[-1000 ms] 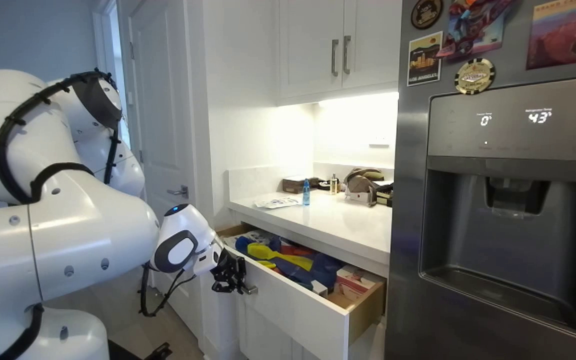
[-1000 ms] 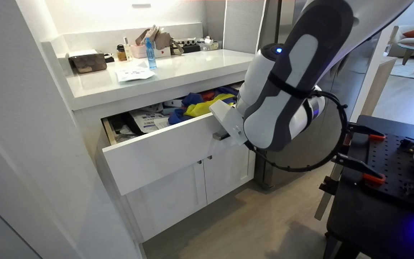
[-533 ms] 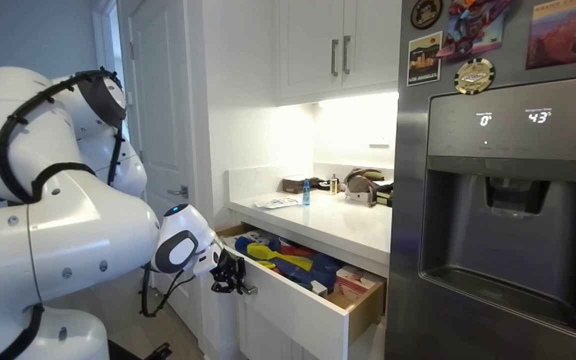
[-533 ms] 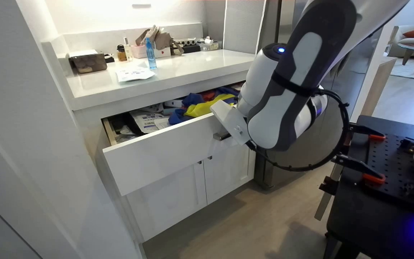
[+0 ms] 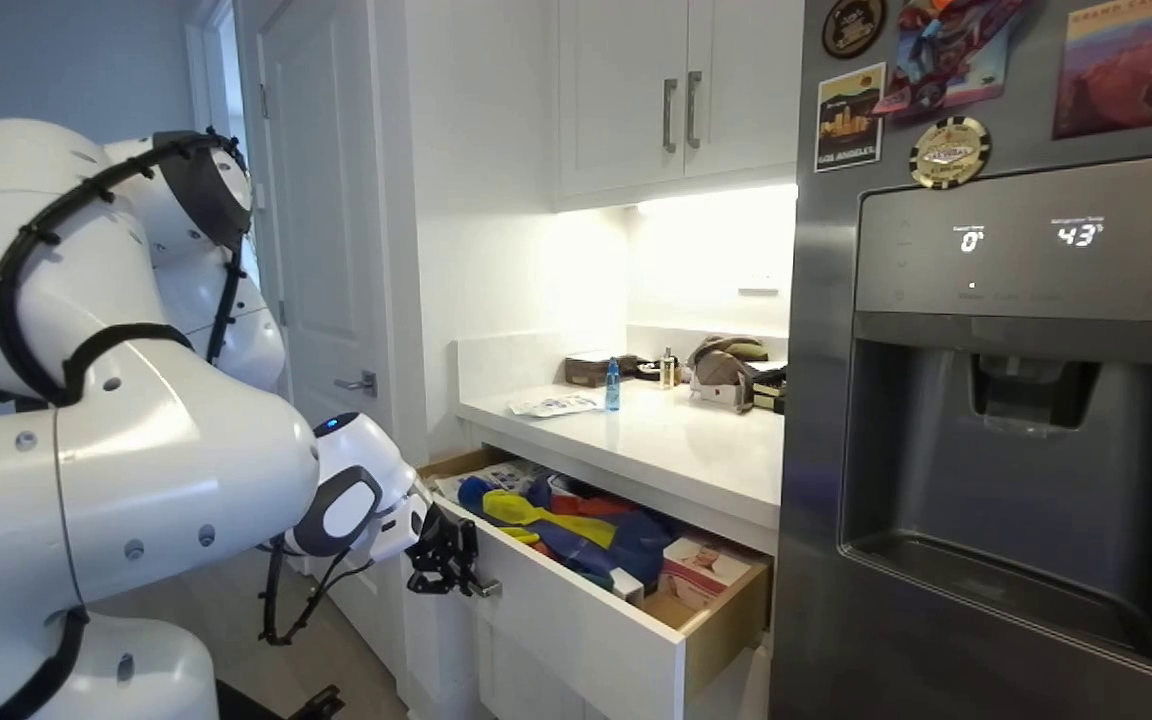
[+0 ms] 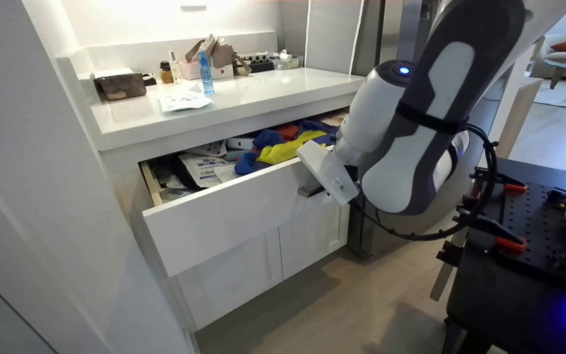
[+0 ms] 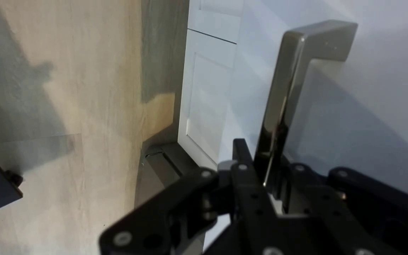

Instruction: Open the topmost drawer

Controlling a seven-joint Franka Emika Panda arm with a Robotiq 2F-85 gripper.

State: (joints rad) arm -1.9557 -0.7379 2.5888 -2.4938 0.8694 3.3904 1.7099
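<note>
The topmost drawer is pulled partway out; its white front panel shows in both exterior views (image 5: 586, 630) (image 6: 229, 211) and in the wrist view (image 7: 377, 120). Blue and yellow items (image 6: 285, 150) and paper packets (image 6: 203, 167) lie inside. Its silver bar handle (image 7: 289, 81) shows large in the wrist view and small in the exterior views (image 5: 488, 590) (image 6: 309, 191). My black gripper (image 7: 263, 156) has a finger on either side of the handle's near end and is shut on it; it is at the drawer front in an exterior view (image 5: 477, 577). In the opposite view the wrist housing hides the fingers.
The white countertop (image 5: 696, 440) overhangs the drawer and bears a blue bottle (image 5: 613, 385) and small items. A grey fridge (image 5: 821, 400) stands beside it. White cabinet doors (image 6: 234, 280) are below. A black table (image 6: 499, 305) stands near the arm's base.
The gripper and the drawer have moved outward together, away from the cabinet, mostly in the last half second. More of the drawer's inside shows. The gripper stays on the handle.
</note>
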